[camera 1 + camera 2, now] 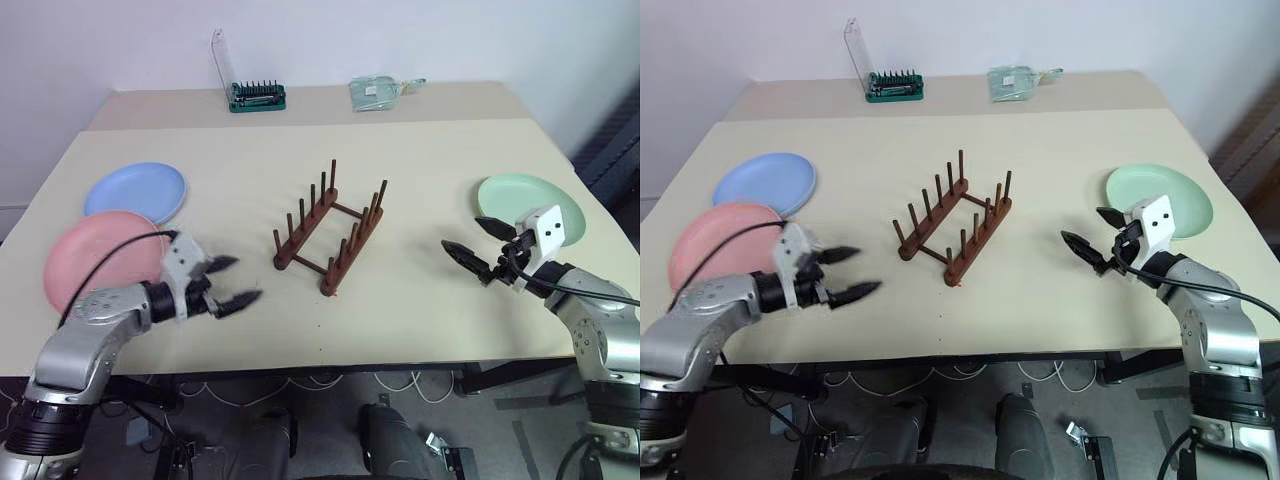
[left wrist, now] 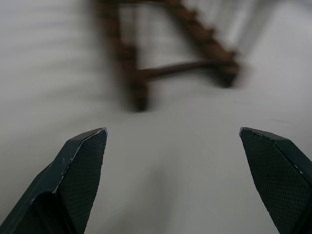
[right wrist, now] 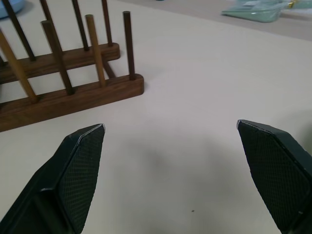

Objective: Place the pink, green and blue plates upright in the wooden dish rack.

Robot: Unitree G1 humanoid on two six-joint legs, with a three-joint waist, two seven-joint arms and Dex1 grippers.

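The wooden dish rack [image 1: 330, 235] stands empty at the middle of the table, its pegs upright. The pink plate [image 1: 100, 258] lies flat at the left front, overlapping the edge of the blue plate [image 1: 135, 192] behind it. The green plate [image 1: 530, 207] lies flat at the right. My left gripper [image 1: 236, 282] hovers open just right of the pink plate, pointing toward the rack [image 2: 170, 68]. My right gripper [image 1: 472, 242] is open too, beside the green plate's near-left edge, aimed at the rack [image 3: 73, 83]. Nothing sits between either pair of fingers.
At the back of the table stand a green case of screwdriver bits with a clear raised lid [image 1: 255, 93] and a clear plastic packet [image 1: 378, 92]. The table's front edge [image 1: 330, 365] runs just below both grippers.
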